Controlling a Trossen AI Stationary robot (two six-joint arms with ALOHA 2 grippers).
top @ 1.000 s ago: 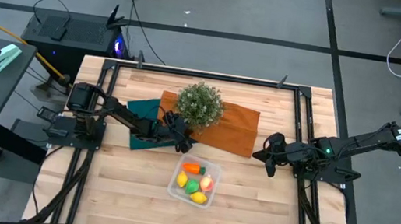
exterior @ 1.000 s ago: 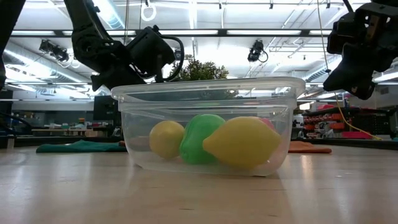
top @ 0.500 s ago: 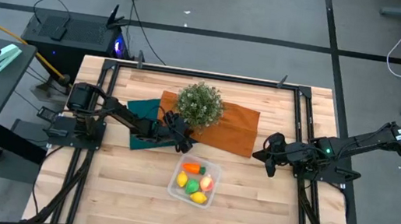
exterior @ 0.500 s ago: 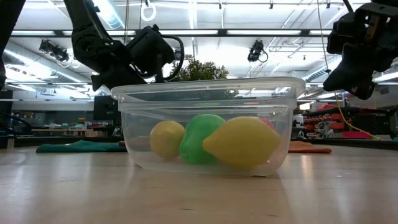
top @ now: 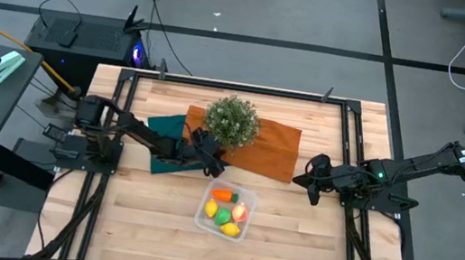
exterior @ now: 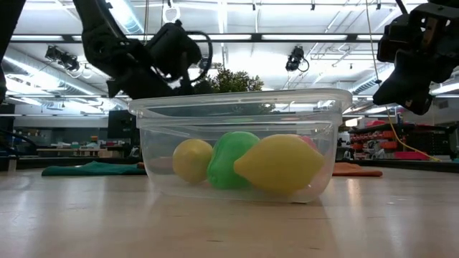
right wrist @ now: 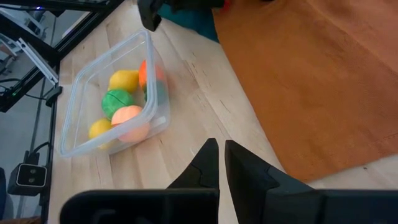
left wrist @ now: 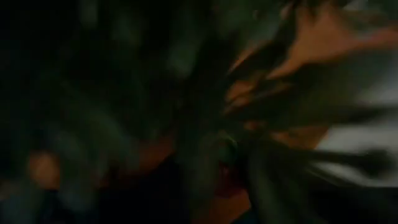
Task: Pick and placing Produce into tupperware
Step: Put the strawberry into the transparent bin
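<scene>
All five produce pieces [top: 227, 210] were seen inside the tupperware [top: 204, 220]; right gripper [right wrist: 221, 163] fingers were together, left gripper [top: 208, 156] fingers could not be told.

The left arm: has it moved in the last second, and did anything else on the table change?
Only slightly. In the low view the left gripper has shifted a little toward the plant, beside the back rim of the tupperware; it has likely closed on the plant. The five produce pieces lie in the tupperware as before, and the right gripper stays where it was, shut, over the table's right side.
</scene>
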